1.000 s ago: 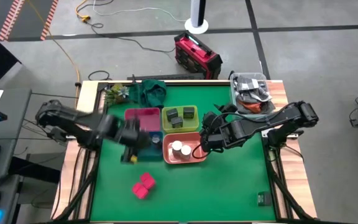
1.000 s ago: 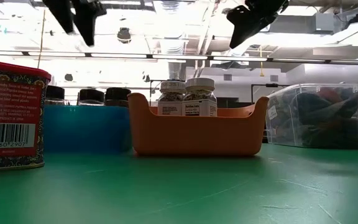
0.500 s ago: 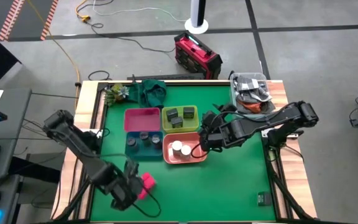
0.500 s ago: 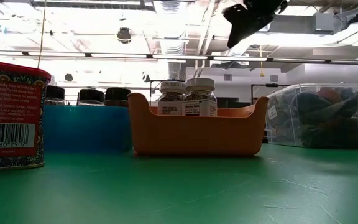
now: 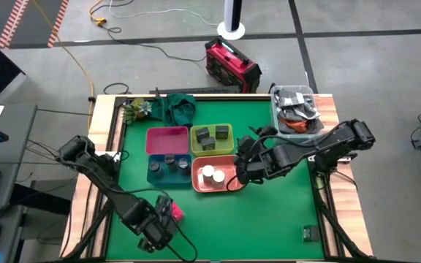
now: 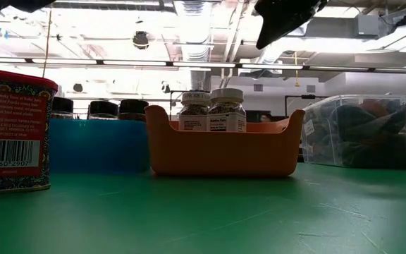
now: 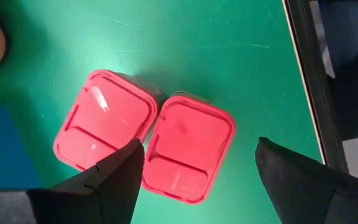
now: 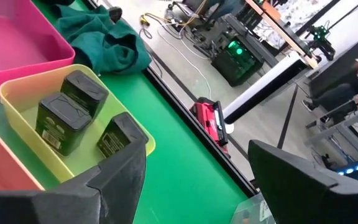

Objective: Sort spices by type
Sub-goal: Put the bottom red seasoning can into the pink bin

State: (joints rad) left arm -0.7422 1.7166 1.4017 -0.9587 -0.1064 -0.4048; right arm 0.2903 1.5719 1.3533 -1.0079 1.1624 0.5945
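Covering most of the view, a green table (image 5: 269,212) holds four bins clustered mid-table: pink (image 5: 167,139), yellow (image 5: 211,139), blue (image 5: 169,169) and orange (image 5: 215,176). Dark square jars (image 8: 73,109) sit in the yellow bin, white-topped jars (image 6: 217,110) in the orange, grey round jars (image 5: 168,161) in the blue. Two pink square packets (image 7: 145,137), touching side by side, lie near the table's front-left edge. The left gripper (image 7: 194,180) hovers above them, jaws wide, empty. The right gripper (image 8: 194,180) waits beside the orange bin, open, empty.

Risk: the jaws straddle the nearer packet; closing could nudge its touching neighbour. Open green surrounds the packets, though the table's edge lies near one side.
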